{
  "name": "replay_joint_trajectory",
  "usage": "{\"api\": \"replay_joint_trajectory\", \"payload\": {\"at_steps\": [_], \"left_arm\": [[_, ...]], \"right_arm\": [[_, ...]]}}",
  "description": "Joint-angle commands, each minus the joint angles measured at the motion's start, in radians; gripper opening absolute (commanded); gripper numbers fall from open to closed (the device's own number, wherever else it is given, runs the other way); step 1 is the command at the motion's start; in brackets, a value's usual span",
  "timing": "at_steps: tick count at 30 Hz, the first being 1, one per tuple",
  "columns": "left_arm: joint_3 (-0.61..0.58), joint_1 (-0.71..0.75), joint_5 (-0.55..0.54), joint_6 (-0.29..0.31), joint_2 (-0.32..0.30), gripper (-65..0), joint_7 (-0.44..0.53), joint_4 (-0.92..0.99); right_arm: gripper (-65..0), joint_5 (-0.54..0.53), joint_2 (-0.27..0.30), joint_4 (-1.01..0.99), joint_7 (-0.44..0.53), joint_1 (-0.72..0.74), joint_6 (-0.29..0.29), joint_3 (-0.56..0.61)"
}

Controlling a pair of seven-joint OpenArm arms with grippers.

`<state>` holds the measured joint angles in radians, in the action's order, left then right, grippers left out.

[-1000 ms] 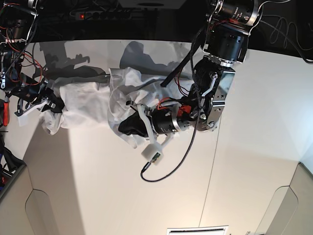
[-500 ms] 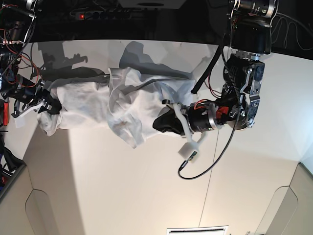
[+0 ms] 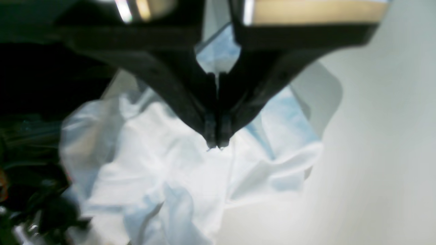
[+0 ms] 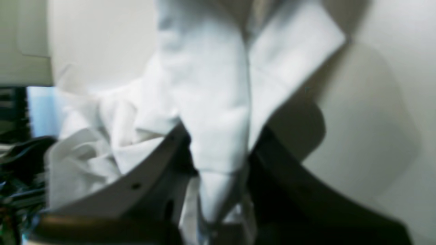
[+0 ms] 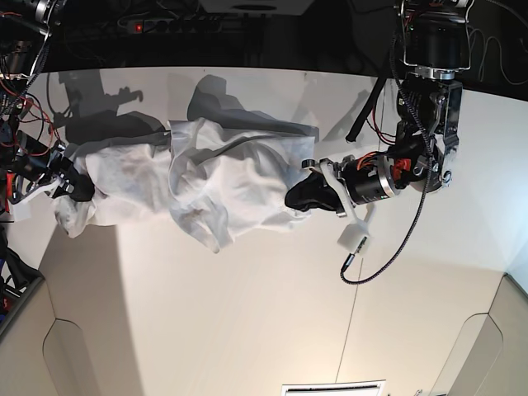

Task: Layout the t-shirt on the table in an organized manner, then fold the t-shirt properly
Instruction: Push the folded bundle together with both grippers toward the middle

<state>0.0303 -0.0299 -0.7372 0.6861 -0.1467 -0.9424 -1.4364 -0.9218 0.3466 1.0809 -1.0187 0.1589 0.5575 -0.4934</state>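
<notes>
Since a second ago both arms are pulling apart: the left tool (image 5: 299, 198) is travelling from the shirt's middle out to the scene's right, the right tool (image 5: 73, 186) is drifting further left, and the t-shirt (image 5: 190, 186) is shifting left with it.

Left tool: jaws are closing fully in the left wrist view, tips meeting over white cloth; it looks to be empty, above the t-shirt's right part. Right tool: nearly closed, gripping a thick bunched wad of the t-shirt, which is running straight through the jaws in the right wrist view.

T-shirt is lying on the far half of the bench (image 5: 272, 330), a wrinkled band with its long axis running left-right, one loose flap hanging toward the near side around the middle. Each tool is sitting at one end of that axis, so the cloth is lying rightward from the right tool and leftward from the left tool. Near half of the bench is bare.

My read: still laying out, not folding. Next move is hinging on that axis: the middle is still bunched and doubled over, so it needs opening across the axis. Risk: the left tool's thin pinch slipping.
</notes>
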Motion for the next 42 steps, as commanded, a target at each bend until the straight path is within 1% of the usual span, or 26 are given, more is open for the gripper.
{"api": "replay_joint_trajectory", "payload": {"at_steps": [1, 6, 9, 14, 16, 19, 22, 26, 29, 31, 32, 34, 36, 42], "left_arm": [[0.002, -0.014, -0.004, 0.012, -0.002, -65.0, 0.021, -0.006], [0.002, -0.013, 0.018, 0.012, -0.003, -65.0, 0.022, 0.058], [0.002, -0.014, 0.017, 0.012, -0.003, -65.0, 0.023, 0.103], [0.002, -0.014, 0.016, 0.012, -0.002, -65.0, 0.045, 0.132], [0.002, -0.015, 0.016, 0.012, 0.000, -65.0, 0.049, 0.132], [0.002, -0.014, 0.016, 0.012, 0.008, -65.0, 0.052, 0.132], [0.002, -0.014, 0.016, 0.012, 0.028, -65.0, 0.051, 0.132], [0.002, -0.014, 0.016, 0.012, 0.042, -65.0, 0.051, 0.132], [0.002, -0.014, 0.016, 0.012, 0.050, -65.0, 0.051, 0.132], [0.002, -0.014, 0.016, 0.012, 0.050, -65.0, 0.051, 0.132], [0.002, -0.014, 0.016, 0.012, 0.050, -65.0, 0.051, 0.132], [0.002, -0.014, 0.016, 0.012, 0.050, -65.0, 0.051, 0.132], [0.002, -0.014, 0.016, 0.012, 0.050, -65.0, 0.051, 0.132], [0.002, -0.015, 0.002, 0.012, 0.049, -65.0, 0.051, 0.131]], "right_arm": [[-65.0, -0.043, 0.017, 0.027, 0.000, 0.018, 0.015, -0.005], [-65.0, -0.063, 0.016, 0.106, -0.036, 0.018, 0.015, -0.005], [-65.0, -0.066, 0.016, 0.191, -0.061, 0.017, 0.015, -0.005], [-65.0, -0.107, 0.010, 0.355, -0.130, 0.017, 0.016, -0.003], [-65.0, -0.107, -0.014, 0.422, -0.153, 0.016, 0.015, -0.003], [-65.0, -0.107, -0.072, 0.505, -0.177, 0.014, 0.016, 0.013], [-65.0, -0.094, -0.134, 0.535, -0.180, 0.012, 0.016, 0.071], [-65.0, -0.033, -0.220, 0.535, -0.172, 0.012, 0.015, 0.218], [-65.0, 0.034, -0.273, 0.535, -0.132, 0.012, 0.014, 0.348], [-65.0, 0.097, -0.301, 0.535, -0.101, 0.012, 0.014, 0.432], [-65.0, 0.134, -0.312, 0.535, -0.083, 0.012, 0.004, 0.472], [-65.0, 0.214, -0.331, 0.535, -0.050, 0.012, -0.022, 0.546], [-65.0, 0.303, -0.347, 0.534, -0.026, 0.012, -0.065, 0.611], [-65.0, 0.552, -0.359, 0.534, 0.000, 0.012, -0.222, 0.771]]}}
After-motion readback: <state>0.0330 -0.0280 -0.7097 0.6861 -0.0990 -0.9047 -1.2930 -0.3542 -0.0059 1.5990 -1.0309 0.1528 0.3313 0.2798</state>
